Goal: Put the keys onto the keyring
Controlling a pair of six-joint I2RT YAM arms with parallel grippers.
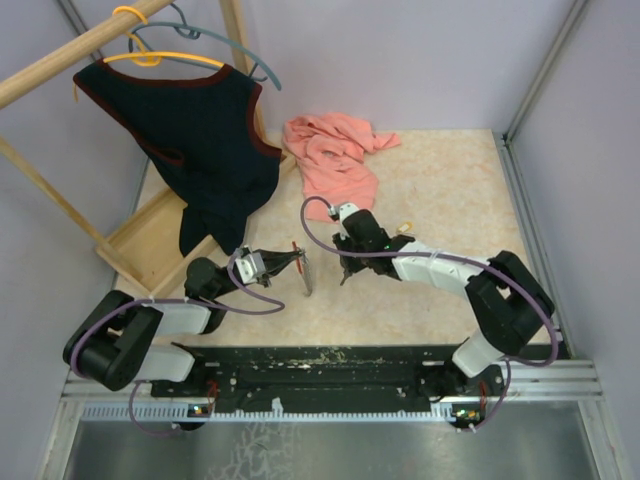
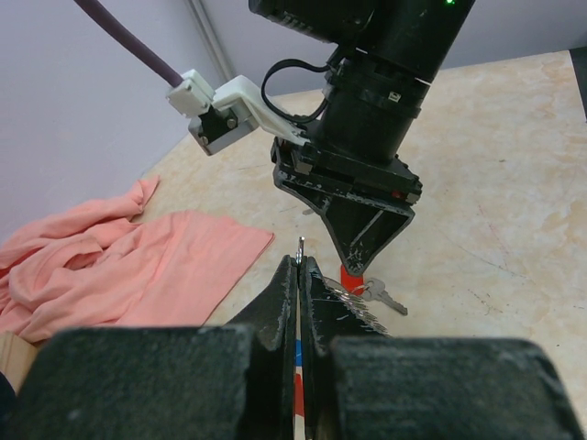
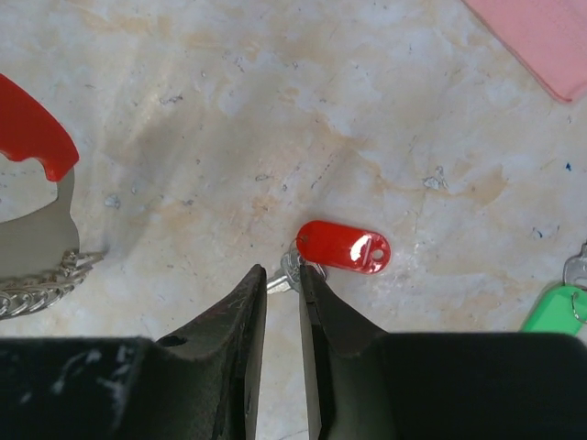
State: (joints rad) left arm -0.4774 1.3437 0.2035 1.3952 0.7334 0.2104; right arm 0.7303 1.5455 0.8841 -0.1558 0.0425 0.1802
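While left gripper pinches keyring, right gripper stands ajar above red key.

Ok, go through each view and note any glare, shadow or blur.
Right wrist view: white glare spots on the red key tag, and a soft grey shadow across the tabletop. Left wrist view: the left gripper looks soft near the lens. Top view: even light, no harsh shadows.

Red key lies flat (keyring upright).
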